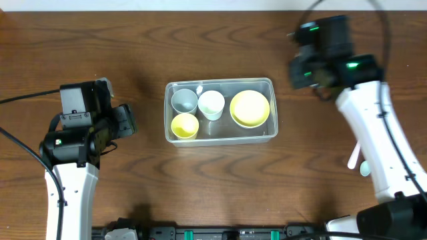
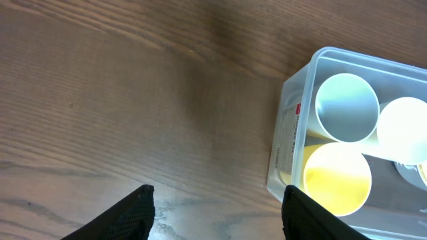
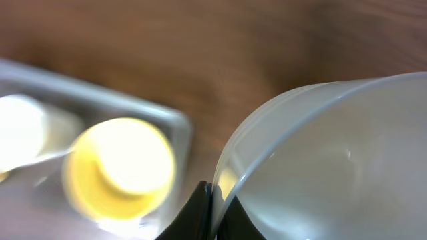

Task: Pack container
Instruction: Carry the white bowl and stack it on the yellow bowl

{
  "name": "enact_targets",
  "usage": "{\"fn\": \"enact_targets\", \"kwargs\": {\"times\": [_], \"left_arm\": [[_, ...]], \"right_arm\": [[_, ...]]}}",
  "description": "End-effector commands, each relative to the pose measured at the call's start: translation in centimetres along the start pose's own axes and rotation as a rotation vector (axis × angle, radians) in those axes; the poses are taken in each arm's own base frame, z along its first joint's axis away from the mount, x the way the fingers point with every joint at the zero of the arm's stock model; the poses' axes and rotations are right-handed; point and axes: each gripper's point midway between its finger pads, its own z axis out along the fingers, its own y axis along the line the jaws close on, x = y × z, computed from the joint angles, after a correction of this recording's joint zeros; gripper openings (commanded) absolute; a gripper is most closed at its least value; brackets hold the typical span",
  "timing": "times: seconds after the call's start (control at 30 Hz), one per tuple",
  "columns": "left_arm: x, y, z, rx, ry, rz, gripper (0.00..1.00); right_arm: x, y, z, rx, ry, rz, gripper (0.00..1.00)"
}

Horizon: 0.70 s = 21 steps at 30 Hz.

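The clear container [image 1: 220, 83] sits mid-table and holds a grey cup [image 1: 185, 100], a white cup [image 1: 211, 104], a yellow cup [image 1: 185, 125] and a yellow bowl [image 1: 249, 108]. My left gripper [image 1: 131, 121] is open and empty just left of it. The left wrist view shows the open fingers [image 2: 217, 195] over bare wood, with the container's corner [image 2: 288, 133] and the cups to the right. My right gripper [image 1: 312, 68] is above and right of the container. In the right wrist view it [image 3: 212, 195] is shut on the rim of a pale grey bowl [image 3: 333, 160].
A white utensil [image 1: 353, 157] and a pale blue piece [image 1: 364, 169] lie on the table at the right, partly behind the right arm. The table is dark wood all round.
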Motion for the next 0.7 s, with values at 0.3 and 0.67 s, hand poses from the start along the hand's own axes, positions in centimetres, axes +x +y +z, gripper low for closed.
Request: {"fn": "enact_targets", "kwargs": {"times": [0.3,0.67], "left_arm": [[0.2,0.0,0.1,0.003,0.010,-0.009,0.62],[0.2,0.0,0.1,0.003,0.010,-0.009,0.62]], "right_arm": [[3.1,12.5,3.5,-0.158,0.122,-0.266,0.07],[5.4,12.6,6.7,-0.151,0.234,-0.276,0.10]]}}
